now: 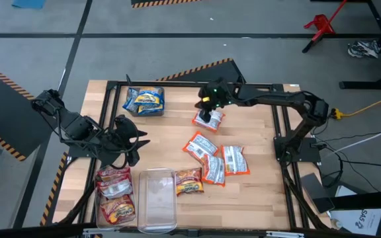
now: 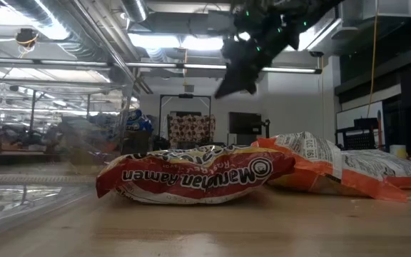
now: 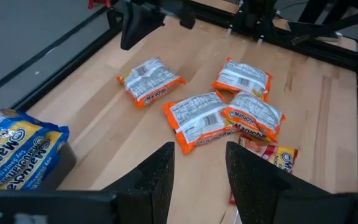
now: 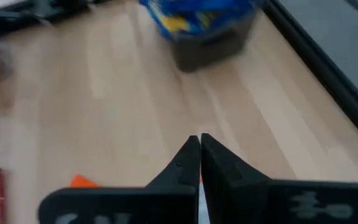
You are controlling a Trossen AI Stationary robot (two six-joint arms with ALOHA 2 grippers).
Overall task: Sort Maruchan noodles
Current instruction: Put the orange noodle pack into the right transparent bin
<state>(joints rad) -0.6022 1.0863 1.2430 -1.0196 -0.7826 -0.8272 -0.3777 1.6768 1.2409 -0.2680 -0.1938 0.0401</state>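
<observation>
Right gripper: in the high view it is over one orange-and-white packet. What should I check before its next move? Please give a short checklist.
1. Right gripper shut: ok, its fingers are together.
2. Packet held: no; the orange-and-white packet shows directly under it in the high view.
3. Left gripper out of the way: ok, open, empty, at the table's left side.
4. Empty clear bin free: ok.
5. Loose packets all sorted: not ok, several lie on the table.
</observation>
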